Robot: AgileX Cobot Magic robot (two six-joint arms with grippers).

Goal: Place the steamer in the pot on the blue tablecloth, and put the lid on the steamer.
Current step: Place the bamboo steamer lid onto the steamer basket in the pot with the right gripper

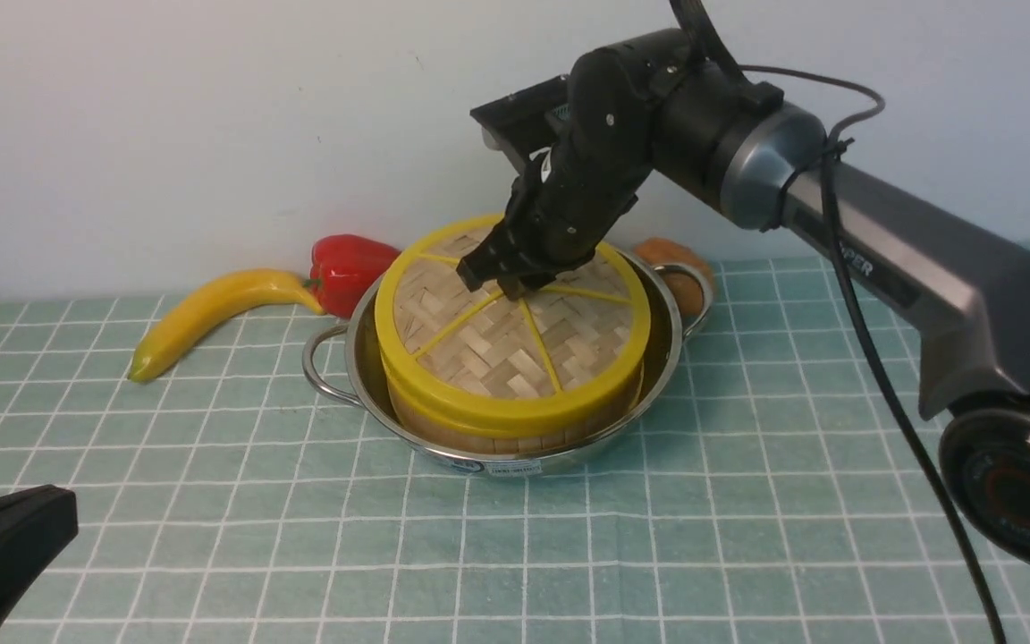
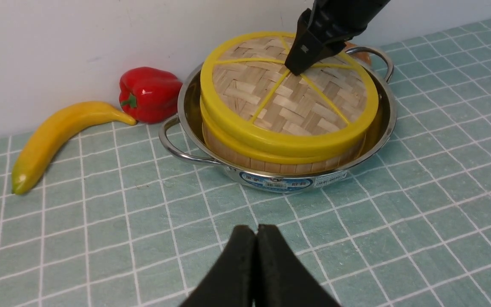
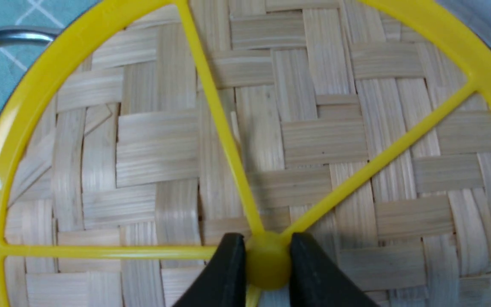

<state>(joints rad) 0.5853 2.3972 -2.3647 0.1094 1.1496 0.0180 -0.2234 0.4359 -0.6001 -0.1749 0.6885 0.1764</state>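
The steel pot [image 1: 669, 344] stands on the blue tablecloth [image 1: 747, 465] near the wall. Inside it sits the steamer [image 1: 515, 440]; only its bamboo side and yellow rim show. The woven lid [image 1: 497, 344] lies on top of the steamer and hides what is inside. My right gripper [image 1: 506, 279] reaches down onto the lid's middle. In the right wrist view its fingers [image 3: 228, 264] are shut on the yellow centre knob [image 3: 267, 266]. My left gripper [image 2: 256, 233] is shut on nothing, high over the cloth in front of the pot, and shows at the lower left [image 1: 5, 546] of the front view.
A yellow banana [image 1: 211, 309] and a red pepper [image 1: 350, 268] lie left of the pot by the wall. A brown rounded object [image 1: 676, 259] sits behind the pot's right handle. The right arm stretches across from the right side.
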